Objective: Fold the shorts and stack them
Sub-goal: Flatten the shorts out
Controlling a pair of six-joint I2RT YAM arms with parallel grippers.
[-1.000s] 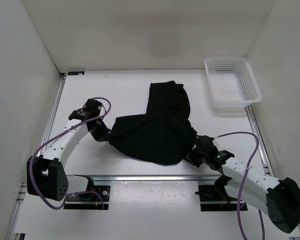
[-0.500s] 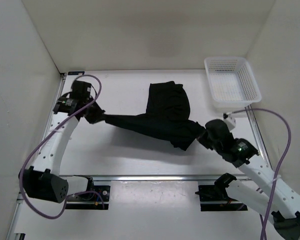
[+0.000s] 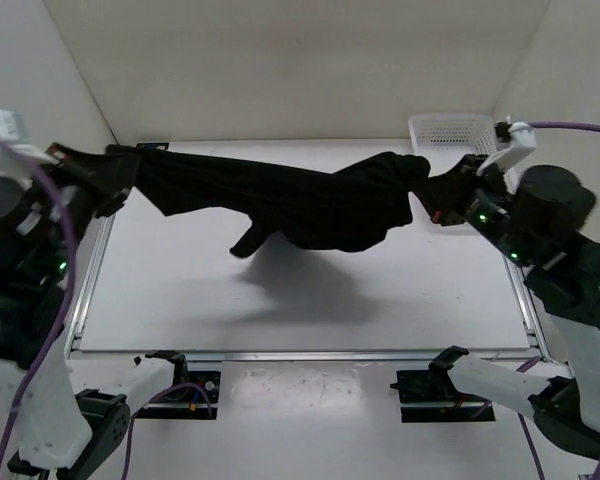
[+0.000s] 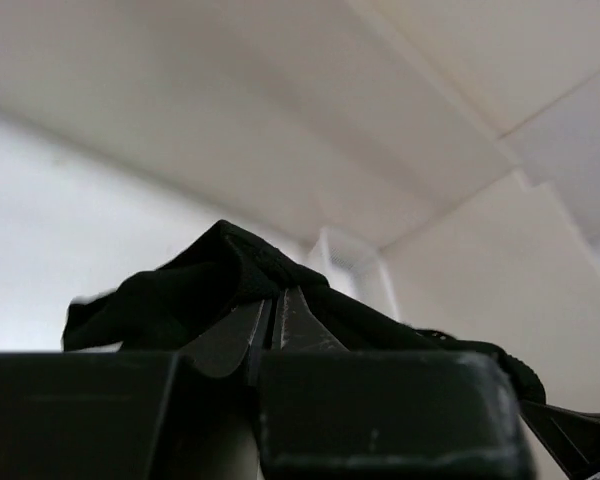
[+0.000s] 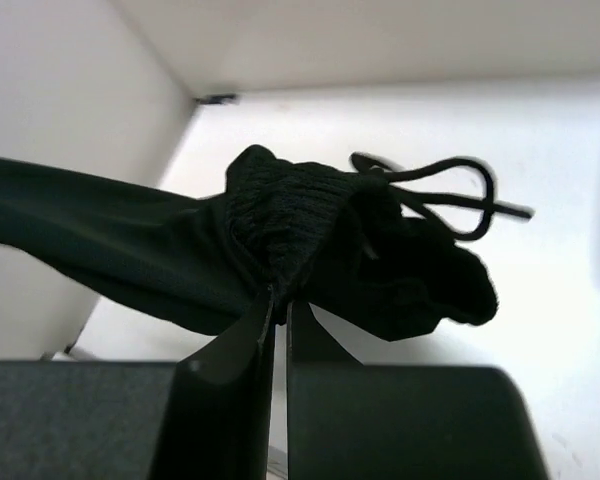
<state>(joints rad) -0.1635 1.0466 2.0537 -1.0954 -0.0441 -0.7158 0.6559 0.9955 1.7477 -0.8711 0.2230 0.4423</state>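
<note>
The shorts (image 3: 300, 205) hang in the air above the counter (image 3: 280, 310), pulled out into a long dark band. The band runs from far to the left of the white basket (image 3: 448, 128) up to the basket's near left corner. The left end effector (image 3: 108, 182) is clamped on the end of the band farthest from the basket; its wrist view shows the two fingers pressed together with black cloth bunched over them. The right end effector (image 3: 432, 198) is closed on the end just beside the basket. In its wrist view the fingers pinch under a gathered, ribbed bunch of cloth, and the thin drawstring (image 5: 450, 190) loops out to one side. Between the two grips the cloth sags, and a loose flap dangles from its lower edge, well to the left of the basket
</note>
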